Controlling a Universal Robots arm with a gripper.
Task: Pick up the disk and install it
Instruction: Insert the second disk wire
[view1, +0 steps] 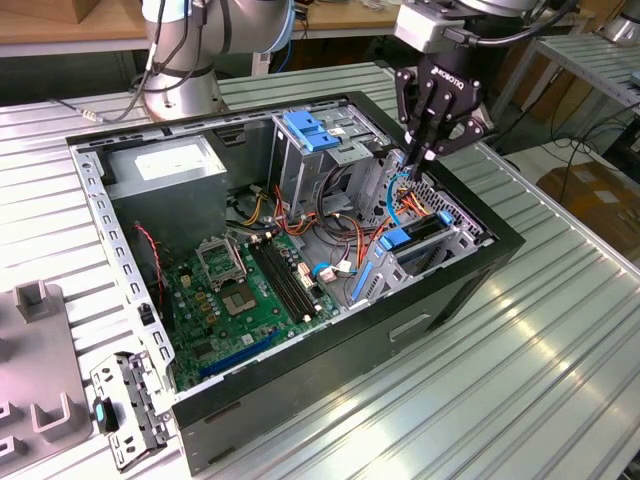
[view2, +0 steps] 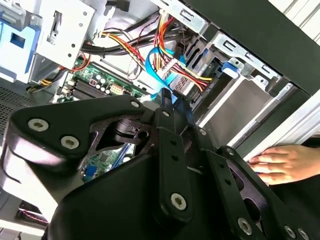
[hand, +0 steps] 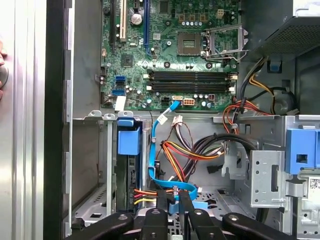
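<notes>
**My claw among the cables, the disk seated in its bay**

I hang over the open computer case (view1: 470, 290), near the edge on the exterior view's right. My claw (view1: 424, 152) points down into the cable bundle (view1: 405, 200) beside the drive bays. In the first wrist view my fingertips (hand: 163, 196) stand almost together around a flat blue cable (hand: 165, 184), a narrow gap between them; I cannot tell whether they truly pinch it. The disk (hand: 128, 150) sits upright in the slotted bay, its blue carrier end showing; the exterior view shows it (view1: 412, 240) low in the front cage, just beside my claw. The first wrist view lays out the green motherboard (hand: 175, 50). The second wrist view adds a person's hand (view2: 285, 164) beyond the case, at the table's edge.
</notes>
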